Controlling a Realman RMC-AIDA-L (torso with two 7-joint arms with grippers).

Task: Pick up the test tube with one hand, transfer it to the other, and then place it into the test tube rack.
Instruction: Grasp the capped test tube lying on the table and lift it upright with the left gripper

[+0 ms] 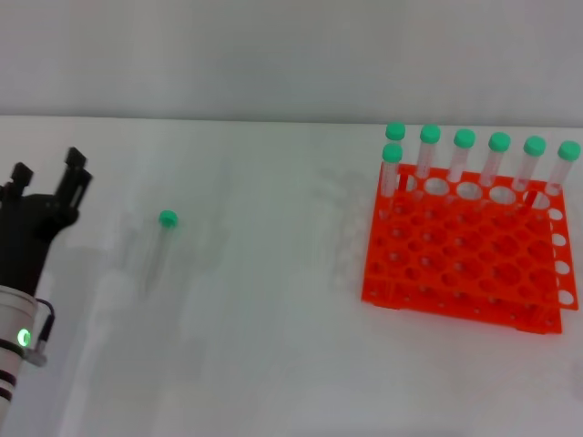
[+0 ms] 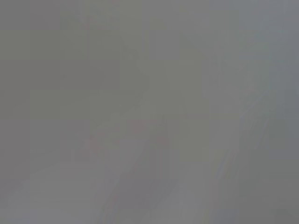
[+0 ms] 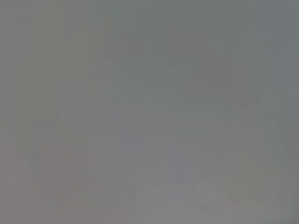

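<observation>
White table (image 1: 273, 364) seen in head view only; wrist views uniformly grey. Test tube (image 1: 160, 244) lying apart from left gripper (image 1: 50, 177), fingers spread, empty. Test tube rack (image 1: 465, 264) far right, seven tubes held.

No legible text, labels, brand marks, numerals or signs appear in any view. The bright orange-red plastic rack with its grid of round holes (image 1: 465, 264), the green-capped clear plastic tubes and the white counter (image 1: 273, 346) bear no readable markings. Both wrist views show only featureless grey.
</observation>
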